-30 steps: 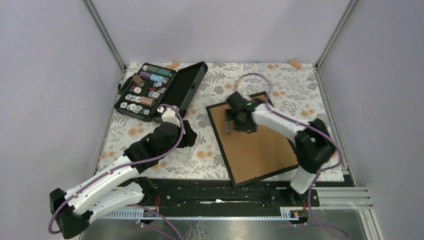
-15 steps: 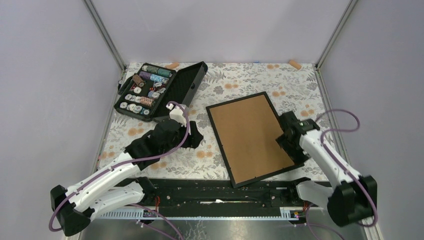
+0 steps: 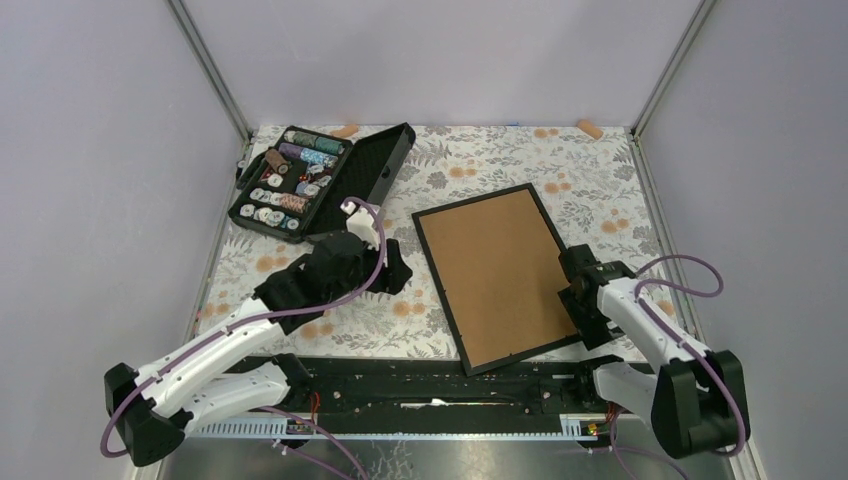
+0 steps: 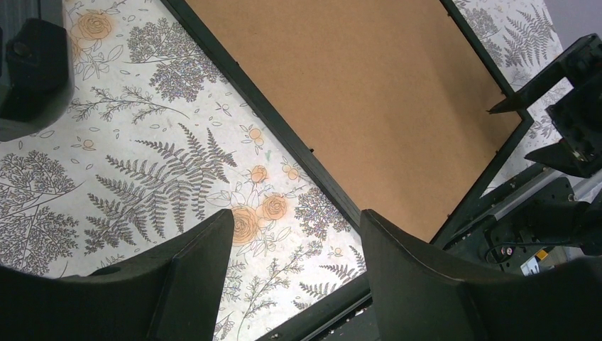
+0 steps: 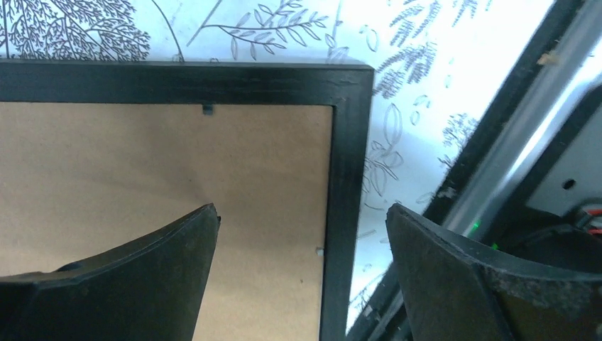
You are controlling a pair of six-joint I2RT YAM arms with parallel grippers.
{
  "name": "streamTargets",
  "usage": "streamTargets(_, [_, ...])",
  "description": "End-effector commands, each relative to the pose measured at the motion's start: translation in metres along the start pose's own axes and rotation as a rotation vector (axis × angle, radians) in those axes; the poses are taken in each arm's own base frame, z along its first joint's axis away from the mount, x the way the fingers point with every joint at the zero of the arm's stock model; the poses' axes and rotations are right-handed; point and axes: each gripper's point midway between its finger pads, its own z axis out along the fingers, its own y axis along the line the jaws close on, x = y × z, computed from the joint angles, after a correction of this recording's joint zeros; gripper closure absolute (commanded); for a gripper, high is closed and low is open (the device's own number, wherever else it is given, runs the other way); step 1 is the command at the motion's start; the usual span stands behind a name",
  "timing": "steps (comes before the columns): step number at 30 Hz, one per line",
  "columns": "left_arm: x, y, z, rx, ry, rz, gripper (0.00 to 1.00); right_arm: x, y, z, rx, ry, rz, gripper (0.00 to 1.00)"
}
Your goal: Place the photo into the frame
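The frame (image 3: 497,275) lies face down on the floral table, thin black rim around a brown board back. It also shows in the left wrist view (image 4: 355,92) and the right wrist view (image 5: 346,177). The photo is out of view. My left gripper (image 3: 395,272) is open and empty, well above the table just left of the frame's left edge (image 4: 294,227). My right gripper (image 3: 583,305) is open and empty, its jaws straddling the frame's right rim near the near right corner (image 5: 302,234).
An open black case of poker chips (image 3: 300,180) lies at the back left. Two small tan pieces rest at the back edge, one (image 3: 345,130) on the left and one (image 3: 590,128) on the right. A black rail (image 3: 440,375) runs along the near edge.
My right arm swung from the frame's far left corner across to its right edge, then a little nearer. My left gripper moved slightly right and up toward the frame.
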Motion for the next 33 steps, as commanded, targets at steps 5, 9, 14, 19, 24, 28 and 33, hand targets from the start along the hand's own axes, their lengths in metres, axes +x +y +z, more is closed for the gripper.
streamTargets(5, [-0.027, -0.017, 0.003, 0.049, -0.058, -0.013, 0.30, -0.031, 0.051, 0.028, -0.129, -0.035, 0.012, 0.19])
streamTargets(9, [-0.030, -0.016, 0.002, 0.037, -0.058, -0.006, 0.29, -0.063, 0.078, 0.035, -0.199, -0.079, -0.069, 0.46])
streamTargets(14, [-0.035, -0.014, -0.001, 0.021, -0.069, 0.000, 0.29, -0.110, 0.100, 0.056, -0.114, -0.105, -0.312, 0.86])
streamTargets(19, [-0.036, -0.010, -0.003, -0.001, -0.078, -0.012, 0.29, -0.133, 0.152, 0.026, -0.178, -0.064, -0.634, 0.47])
streamTargets(24, [-0.049, 0.002, -0.014, -0.061, -0.151, -0.026, 0.29, -0.046, 0.227, -0.069, -0.416, -0.095, -1.093, 0.14])
streamTargets(28, [-0.062, 0.011, -0.027, -0.107, -0.223, -0.059, 0.28, 0.068, 0.248, -0.109, -0.580, 0.061, -1.406, 0.10])
streamTargets(33, [-0.066, 0.016, -0.036, -0.126, -0.256, -0.079, 0.28, 0.164, 0.248, -0.112, -0.601, 0.136, -1.693, 0.17])
